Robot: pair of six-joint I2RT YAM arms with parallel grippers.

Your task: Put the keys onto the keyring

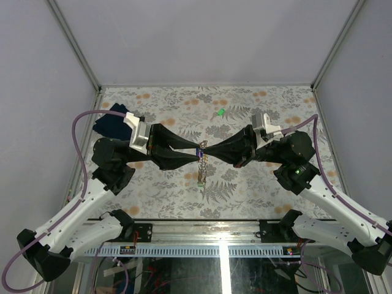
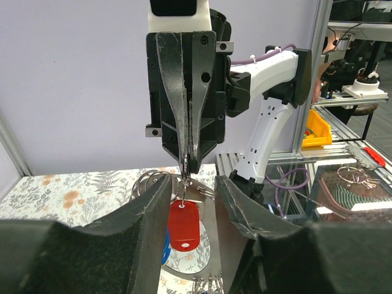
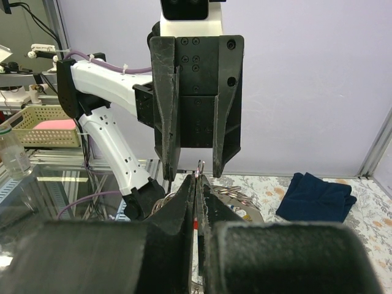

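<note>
One red key point(image 2: 184, 223), plain only from the left wrist, hangs below the right tool point(image 2: 187, 160), clamped on the keyring point(image 2: 150, 180); the left tool point(image 2: 193, 190) gapes around it.

Meeting tip to tip, both held level, left gripper point(image 1: 196, 154) jaws parted, right gripper point(image 1: 206, 149) pinched closed

The top camera is looking down on the table point(image 1: 257, 104) from behind. The wrist cameras are closely facing each other (left framing the right gripper point(image 2: 187, 166), right the left gripper point(image 3: 195, 174)) at mid-table.
</note>
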